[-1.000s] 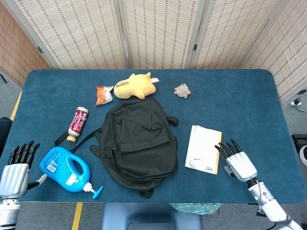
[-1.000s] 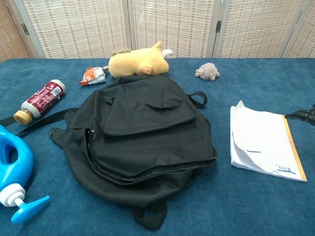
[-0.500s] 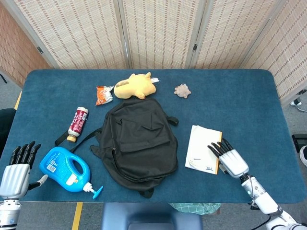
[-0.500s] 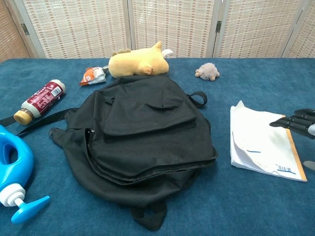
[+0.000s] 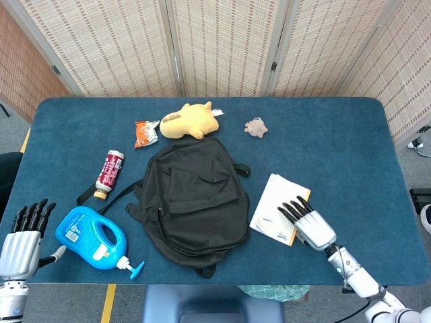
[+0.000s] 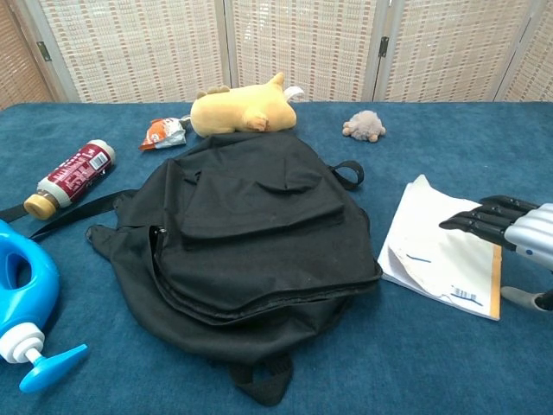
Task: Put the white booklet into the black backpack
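Note:
The white booklet (image 5: 271,204) (image 6: 425,245) lies flat on the blue table just right of the black backpack (image 5: 195,195) (image 6: 259,225), its near corner almost at the bag's edge. The backpack lies flat and looks closed. My right hand (image 5: 310,225) (image 6: 510,226) lies over the booklet's right part with its dark fingers stretched out and apart, touching the cover and gripping nothing. At the table's front left corner my left hand (image 5: 23,239) stays off the table edge, fingers straight and empty; only the head view shows it.
A blue detergent jug (image 5: 91,239) (image 6: 22,285) sits front left, a red bottle (image 5: 109,173) (image 6: 69,177) behind it. A yellow plush (image 5: 188,121), a snack packet (image 5: 146,132) and a small grey plush (image 5: 256,126) lie behind the backpack.
My right hand has moved left onto the booklet. The booklet has slid left and turned, ending closer to the backpack. The left hand has barely moved.

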Motion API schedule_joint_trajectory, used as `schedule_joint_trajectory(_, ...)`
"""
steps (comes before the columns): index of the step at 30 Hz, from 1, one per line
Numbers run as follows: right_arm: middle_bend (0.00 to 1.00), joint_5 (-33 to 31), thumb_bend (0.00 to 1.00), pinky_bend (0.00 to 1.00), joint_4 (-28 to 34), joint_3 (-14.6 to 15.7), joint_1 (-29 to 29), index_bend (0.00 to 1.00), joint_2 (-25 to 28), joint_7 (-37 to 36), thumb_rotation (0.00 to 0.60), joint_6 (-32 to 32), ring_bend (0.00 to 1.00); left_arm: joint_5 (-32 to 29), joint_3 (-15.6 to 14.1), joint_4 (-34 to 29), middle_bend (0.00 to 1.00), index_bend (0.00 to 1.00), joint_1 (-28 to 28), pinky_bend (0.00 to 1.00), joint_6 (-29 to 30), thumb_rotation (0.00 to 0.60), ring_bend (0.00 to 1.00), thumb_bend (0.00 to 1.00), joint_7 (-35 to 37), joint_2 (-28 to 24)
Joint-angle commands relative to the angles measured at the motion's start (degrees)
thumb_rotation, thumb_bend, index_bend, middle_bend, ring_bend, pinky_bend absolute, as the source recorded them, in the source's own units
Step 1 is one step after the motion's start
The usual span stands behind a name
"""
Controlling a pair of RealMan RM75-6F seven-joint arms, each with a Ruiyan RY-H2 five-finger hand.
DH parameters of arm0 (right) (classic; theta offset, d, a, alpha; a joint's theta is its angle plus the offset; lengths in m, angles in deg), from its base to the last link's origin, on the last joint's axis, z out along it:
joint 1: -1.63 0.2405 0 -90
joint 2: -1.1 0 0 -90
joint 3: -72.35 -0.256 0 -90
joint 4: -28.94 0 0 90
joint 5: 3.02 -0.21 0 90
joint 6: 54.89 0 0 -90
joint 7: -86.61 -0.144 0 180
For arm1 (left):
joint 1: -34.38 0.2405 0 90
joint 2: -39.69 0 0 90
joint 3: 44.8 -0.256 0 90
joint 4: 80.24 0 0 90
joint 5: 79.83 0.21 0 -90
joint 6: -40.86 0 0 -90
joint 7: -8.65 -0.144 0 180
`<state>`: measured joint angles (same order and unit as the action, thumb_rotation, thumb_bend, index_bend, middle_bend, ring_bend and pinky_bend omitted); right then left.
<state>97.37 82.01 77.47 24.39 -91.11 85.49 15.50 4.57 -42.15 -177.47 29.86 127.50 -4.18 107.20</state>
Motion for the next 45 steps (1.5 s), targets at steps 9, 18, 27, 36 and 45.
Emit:
schedule_joint_trajectory(9, 0.13, 0.2, 0.39, 0.02, 2.8, 0.8, 0.3, 0.10, 2.2, 1.3, 0.600, 1.3, 0.11, 0.0, 0.0, 0.2, 0.06, 0.13, 0.2, 0.00, 0.2, 0.600, 0.03, 0.23, 0.3, 0.0)
schedule_joint_trajectory(18, 0.13, -1.4, 0.39, 0.02, -1.0, -0.1, 1.0, 0.10, 0.9, 0.2, 0.600, 0.4, 0.11, 0.4, 0.0, -0.3, 0.06, 0.13, -0.1, 0.00, 0.0, 0.600, 0.03, 0.22, -0.4, 0.2)
schedule_joint_trajectory(27, 0.13, -1.4, 0.39, 0.02, -5.5, -0.1, 2.1, 0.10, -2.4, -1.4, 0.600, -0.2, 0.11, 0.1, -0.1, -0.4, 0.06, 0.13, 0.2, 0.00, 0.0, 0.600, 0.03, 0.22, -0.5, 0.0)
schedule_joint_trajectory(36, 0.13, -1.4, 0.39, 0.02, -7.7, 0.4, 2.4, 0.10, -3.7, -2.2, 0.600, 0.0, 0.11, 0.1, -0.1, -0.3, 0.06, 0.13, 0.1, 0.00, -0.1, 0.600, 0.03, 0.23, -0.3, 0.1)
schedule_joint_trajectory(45, 0.13, -1.4, 0.39, 0.02, -7.8, 0.5, 3.0, 0.10, -4.5, -1.9, 0.600, -0.1, 0.11, 0.0, -0.2, 0.1, 0.06, 0.13, 0.2, 0.00, -0.3, 0.600, 0.03, 0.23, 0.3, 0.2)
